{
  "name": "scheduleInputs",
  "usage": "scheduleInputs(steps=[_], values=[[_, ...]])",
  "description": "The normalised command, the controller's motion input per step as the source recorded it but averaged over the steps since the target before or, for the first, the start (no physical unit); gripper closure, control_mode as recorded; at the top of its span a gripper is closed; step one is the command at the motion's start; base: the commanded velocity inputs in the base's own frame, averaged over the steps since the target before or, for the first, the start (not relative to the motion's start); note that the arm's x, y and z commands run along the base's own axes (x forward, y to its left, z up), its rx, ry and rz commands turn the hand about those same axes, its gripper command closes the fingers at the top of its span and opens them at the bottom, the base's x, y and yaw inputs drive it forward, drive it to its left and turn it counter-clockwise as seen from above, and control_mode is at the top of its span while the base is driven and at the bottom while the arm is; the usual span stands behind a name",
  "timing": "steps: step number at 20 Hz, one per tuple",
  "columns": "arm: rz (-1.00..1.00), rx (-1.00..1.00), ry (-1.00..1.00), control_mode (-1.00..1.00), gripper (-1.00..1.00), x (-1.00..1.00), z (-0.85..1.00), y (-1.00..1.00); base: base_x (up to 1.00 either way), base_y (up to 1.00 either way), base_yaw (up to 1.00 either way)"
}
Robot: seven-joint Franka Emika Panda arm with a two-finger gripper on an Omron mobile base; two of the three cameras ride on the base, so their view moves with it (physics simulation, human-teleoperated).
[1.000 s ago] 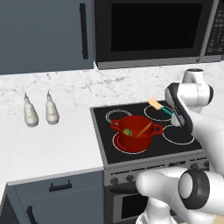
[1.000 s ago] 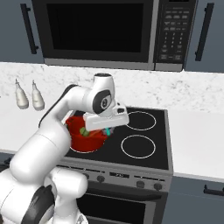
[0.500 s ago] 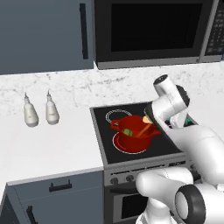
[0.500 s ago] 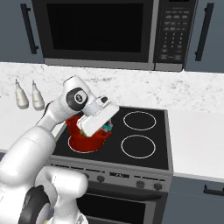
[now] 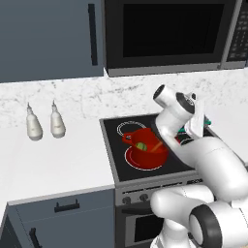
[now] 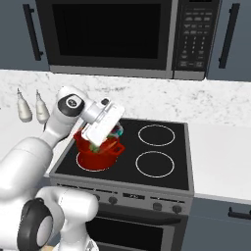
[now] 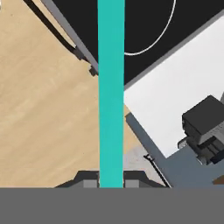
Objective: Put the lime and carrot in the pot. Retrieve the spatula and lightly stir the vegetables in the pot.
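Note:
The red pot (image 5: 145, 154) (image 6: 98, 152) stands on the stove's front left burner. Inside it lies the small yellow-green lime (image 5: 141, 145), with an orange strip beside it that looks like the carrot (image 5: 158, 145). My gripper (image 5: 202, 121) (image 6: 115, 131) (image 7: 110, 180) hovers just over the pot's right rim and is shut on the spatula's teal handle (image 7: 110, 87). A bit of that teal handle (image 5: 207, 119) (image 6: 118, 129) sticks out past the white hand. The arm hides the spatula's blade.
Two pale shaker bottles (image 5: 34, 128) (image 6: 23, 109) stand on the white counter left of the stove. Two bare burner rings (image 6: 157, 135) lie right of the pot. A microwave (image 6: 108, 37) hangs low above the cooktop.
The wrist has swung and rolled above the pot, keeping the spatula in its grip. The pot has stayed in place.

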Motion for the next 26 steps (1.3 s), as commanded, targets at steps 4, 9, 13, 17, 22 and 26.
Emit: scheduleInputs(steps=[4, 9, 13, 17, 22, 26], values=[[0.03, -0.16, 0.15, -1.0, 1.0, -0.01, 0.88, 0.08, 0.0, 0.0, 0.0], [0.09, -0.16, 0.26, -1.0, 1.0, -0.01, 0.45, 0.29, 0.0, 0.0, 0.0], [0.03, -0.12, 0.2, -1.0, 1.0, -0.04, 0.02, 0.34, 0.0, 0.0, 0.0], [-0.01, -0.01, 0.08, -1.0, 1.0, 0.0, 0.0, 0.04, 0.0, 0.0, 0.0], [-0.07, 0.0, 0.02, -1.0, 1.0, 0.0, -0.01, 0.0, 0.0, 0.0, 0.0], [-0.15, -0.01, 0.0, -1.0, 1.0, 0.0, -0.07, 0.01, 0.0, 0.0, 0.0]])
